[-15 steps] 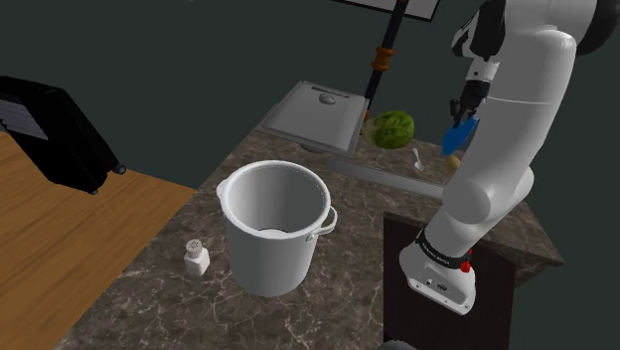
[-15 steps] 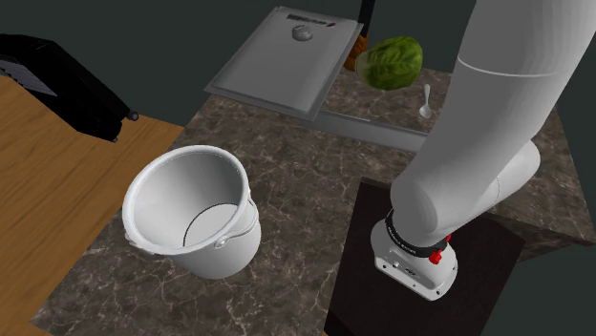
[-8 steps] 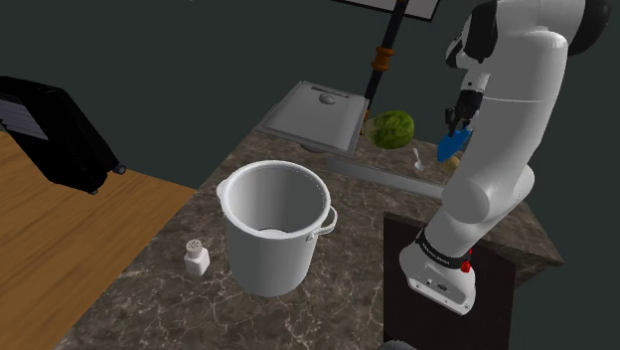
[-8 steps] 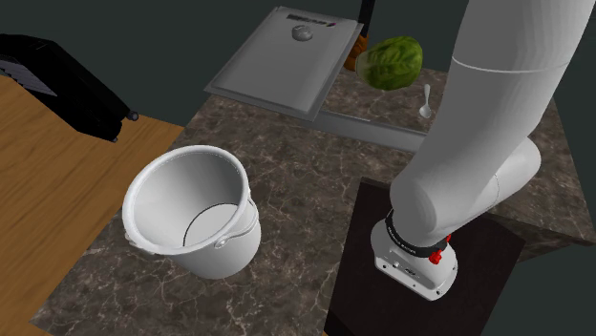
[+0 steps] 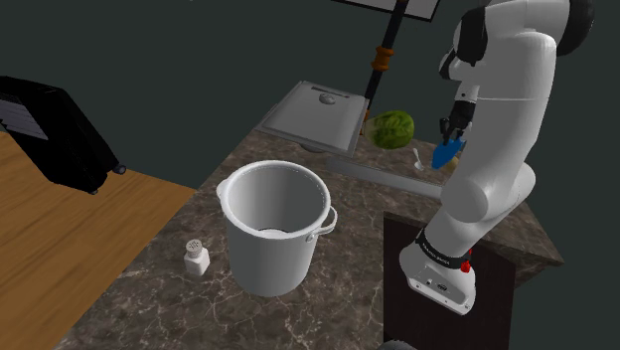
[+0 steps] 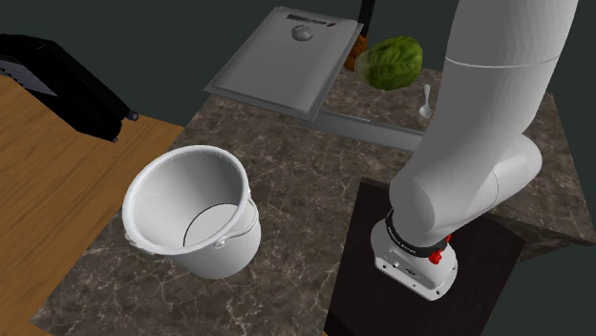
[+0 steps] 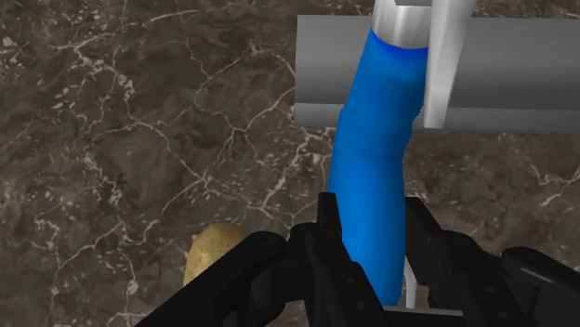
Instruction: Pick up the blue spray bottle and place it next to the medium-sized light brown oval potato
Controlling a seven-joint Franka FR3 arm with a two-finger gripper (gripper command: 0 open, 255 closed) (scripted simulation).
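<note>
The dark marbled counter lies under the gripper, whose fingers are clamped on the blue spray bottle. The bottle hangs clear of the surface, its pale head farthest from the hand. The light brown potato rests just beside one finger, nearer the palm. Lower slowly and steer the bottle's head wide of the potato. I'd let go only once it touches stone close alongside.

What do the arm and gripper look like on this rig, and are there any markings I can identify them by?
The arm is glossy white, built of fat rounded links with dark joints. A black band with small white markings rings its foot, next to a small red knob. The gripper is all black and angular, with two blocky fingers.
</note>
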